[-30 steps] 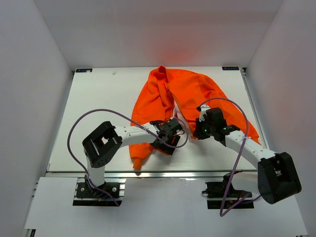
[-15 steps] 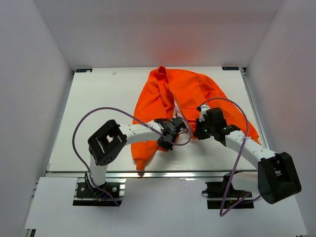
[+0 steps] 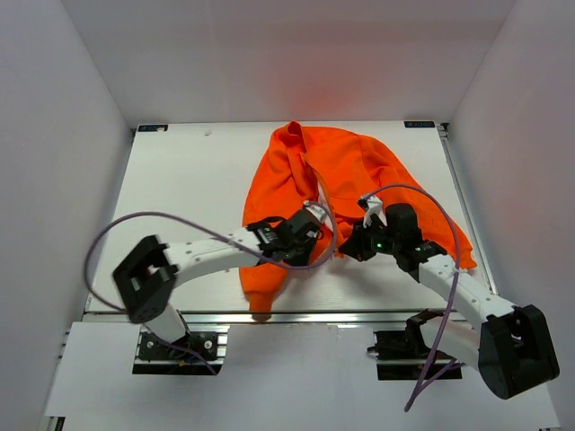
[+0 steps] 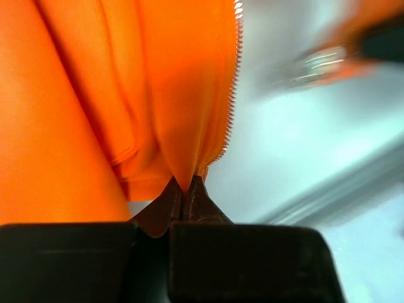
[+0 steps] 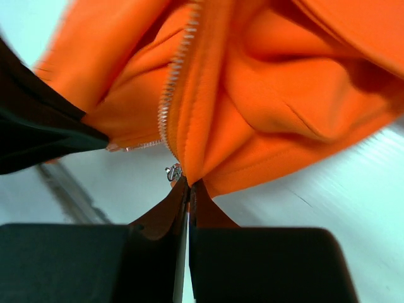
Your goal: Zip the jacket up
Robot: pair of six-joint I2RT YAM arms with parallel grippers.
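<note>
1. As the overhead camera looks down, the orange jacket point(image 3: 346, 166) lies crumpled on the white table point(image 3: 180, 197), right of centre, collar toward the far edge and its front open. Both arms reach in from the near edge and meet at the lower front of the garment. The left gripper point(image 3: 314, 218) sits on the inner edge of the left-hand panel, the right gripper point(image 3: 352, 244) just beside it on the other panel. From up here I cannot tell how the jaws stand.
2. Over to the left wrist: the jaws are pressed together on the bottom corner of an orange panel, fabric pinched right at the tips. A row of pale zipper teeth point(image 4: 232, 88) runs up the panel's edge from that corner. Bare table shows to the right, blurred.
3. Now the right wrist: the jaws are clamped narrow on the lower edge of a folded orange panel. A small metal zipper pull point(image 5: 173, 171) hangs just left of the tips, with pale teeth climbing from it. White table lies underneath.
</note>
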